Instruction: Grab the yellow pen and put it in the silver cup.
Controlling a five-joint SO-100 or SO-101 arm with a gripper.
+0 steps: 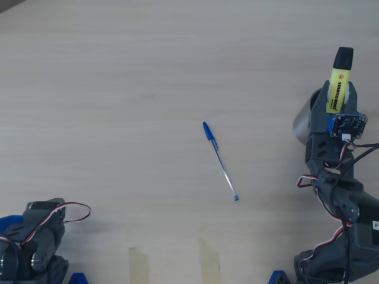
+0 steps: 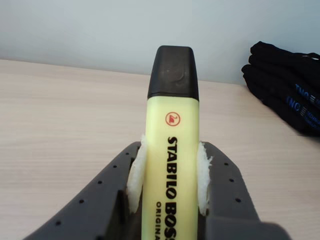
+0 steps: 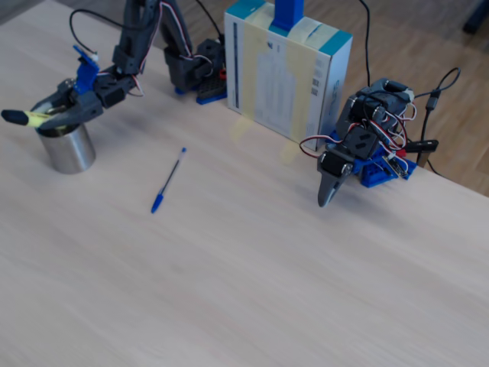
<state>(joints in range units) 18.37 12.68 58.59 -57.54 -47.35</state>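
Observation:
The yellow pen (image 1: 339, 86) is a chunky highlighter with a black cap, clamped in my gripper (image 1: 337, 99) at the right edge of the overhead view. Its cap points away from the arm. The silver cup (image 1: 301, 121) shows partly beneath the gripper; the arm hides most of it. In the fixed view the gripper (image 3: 47, 113) holds the pen (image 3: 29, 118) roughly level just above the cup (image 3: 69, 150), with the cap past the rim's left side. In the wrist view the pen (image 2: 172, 165) sits between white-padded fingers (image 2: 136, 172).
A thin blue-capped ballpoint (image 1: 219, 160) lies mid-table. A second arm (image 3: 359, 145) rests folded beside a white and blue box (image 3: 286, 69). Two tape strips (image 1: 139, 263) mark the near edge. A black bundle (image 2: 285, 90) lies far right in the wrist view.

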